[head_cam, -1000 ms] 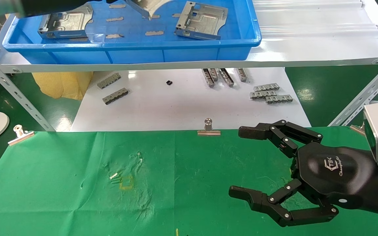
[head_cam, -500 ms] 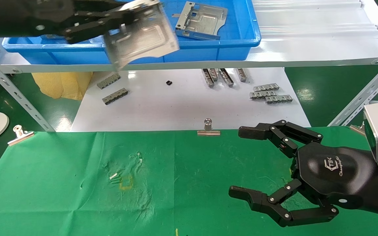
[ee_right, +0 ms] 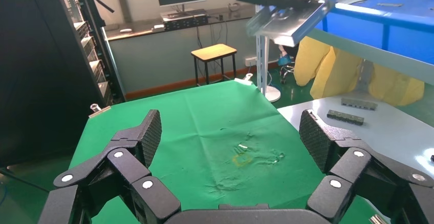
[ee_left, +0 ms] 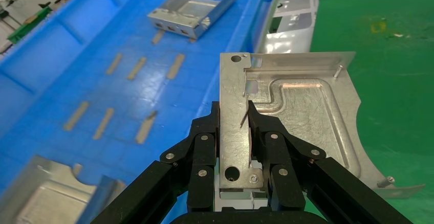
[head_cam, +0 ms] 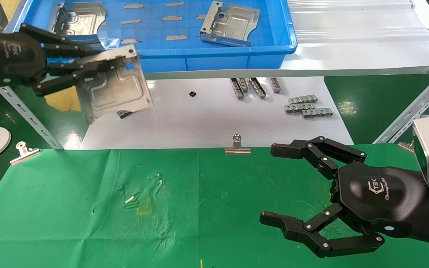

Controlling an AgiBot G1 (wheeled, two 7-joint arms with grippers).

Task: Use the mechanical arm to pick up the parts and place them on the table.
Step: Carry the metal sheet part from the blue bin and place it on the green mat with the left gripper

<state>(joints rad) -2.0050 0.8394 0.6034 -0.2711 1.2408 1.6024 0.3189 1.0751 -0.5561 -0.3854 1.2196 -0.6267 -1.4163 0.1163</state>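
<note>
left tool point(head_cam: 82, 69) clenched on metal plate point(head_cam: 116, 83), upper left of frame | right tool point(head_cam: 274, 184) spread wide, lower right over green worktop point(head_cam: 69, 208)

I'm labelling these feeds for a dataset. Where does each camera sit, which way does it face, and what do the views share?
Head view: on the robot's head, looking forward and down at the green table and blue bin; both grippers show, left gripper and right gripper.
Left wrist view: looks along the left gripper's fingers at the held part.
Right wrist view: looks past the open right gripper across the table.
Shared: all three show the held part.
</note>
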